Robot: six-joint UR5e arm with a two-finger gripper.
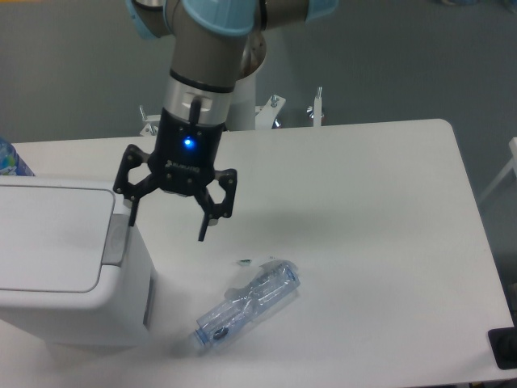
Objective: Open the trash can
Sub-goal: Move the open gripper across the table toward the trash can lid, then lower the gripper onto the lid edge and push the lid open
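Observation:
The white box-shaped trash can [65, 283] stands at the left edge of the table with its flat white lid [48, 234] down. Its grey push tab [117, 242] is on the right rim. My gripper [167, 229] hangs open and empty just right of the can's upper right corner. One fingertip [132, 217] is right by the top of the grey tab; I cannot tell if it touches. The other fingertip [203, 236] is over bare table.
A crushed clear plastic bottle [249, 305] lies on the white table [363, 242] in front of the gripper, with a small green scrap [244, 261] beside it. A blue-patterned object [10, 159] shows at the far left edge. Metal clamps [315, 109] stand behind the table.

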